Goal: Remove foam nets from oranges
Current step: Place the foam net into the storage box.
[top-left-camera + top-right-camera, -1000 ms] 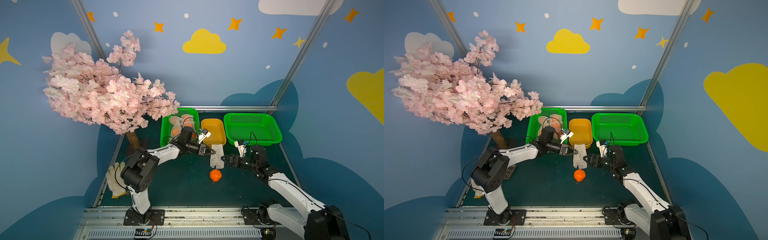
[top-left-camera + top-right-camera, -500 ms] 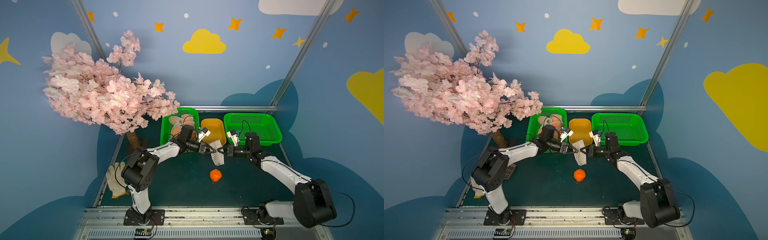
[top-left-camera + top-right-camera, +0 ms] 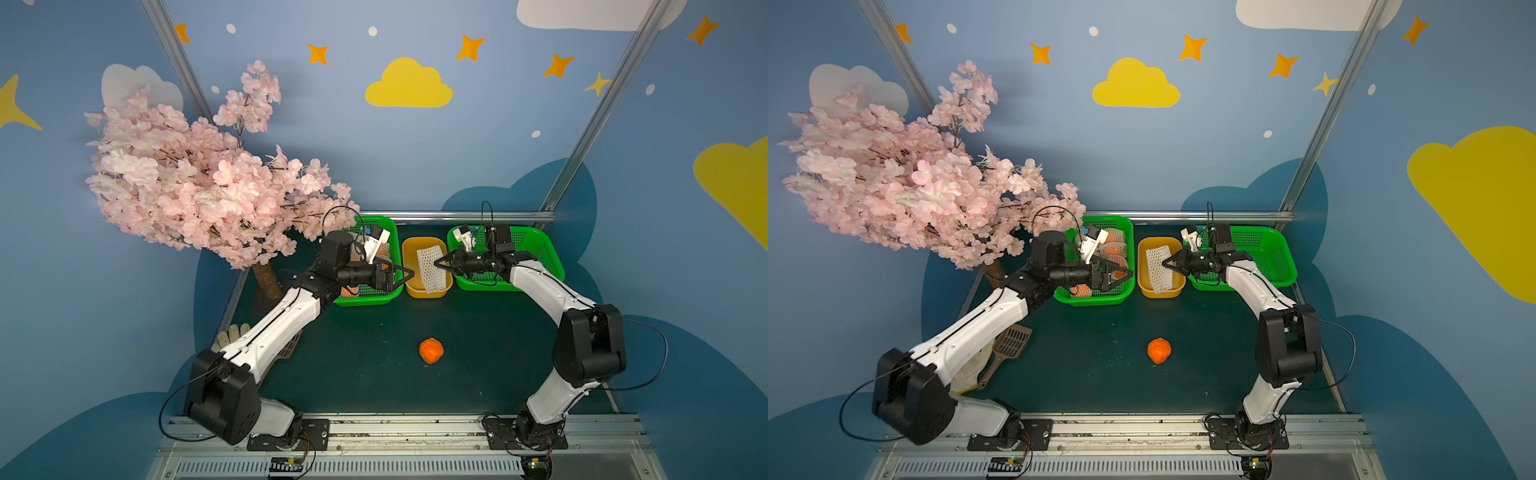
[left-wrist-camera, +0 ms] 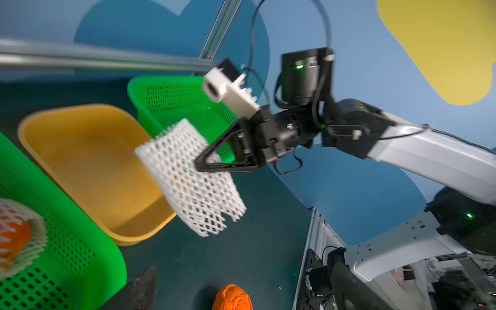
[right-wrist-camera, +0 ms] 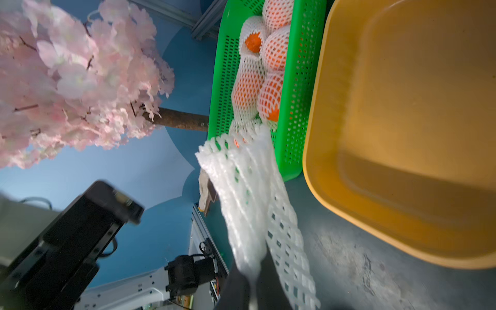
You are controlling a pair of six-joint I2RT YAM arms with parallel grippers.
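Both top views show a bare orange (image 3: pixel 431 350) (image 3: pixel 1158 350) lying nearest on the dark desk (image 3: pixel 365 374), alone and well apart from the containers. At the left edge, a white glove (image 3: pixel 230 334) and a brown slotted scoop (image 3: pixel 1013 340) lie partly under the left arm. Farther back, both arms rise from bent elbows and reach inward, their ends facing each other across the yellow-orange tub (image 3: pixel 428 294) (image 3: pixel 1160 293). The left gripper (image 3: pixel 401 276) (image 3: pixel 1121 276) has its jaws spread wide with nothing between them. It hovers over the corner of the left green basket (image 3: pixel 365 297) (image 3: pixel 1096 300), just beside the tub. The right gripper (image 3: pixel 436 262) (image 4: pixel 197 163) has its jaws pinched tight on one edge of a foam net (image 3: pixel 430 270) (image 3: pixel 1158 270) (image 4: pixel 188 177) (image 5: pixel 255 201). The net hangs limp over the tub, clear of the left jaws. In the left basket lie several netted oranges (image 3: pixel 1113 249) (image 5: pixel 273 48). The right wrist sits over the right green basket (image 3: pixel 540 257) (image 3: pixel 1266 249). Beyond the left basket stands a pink blossom tree (image 3: pixel 199 187)
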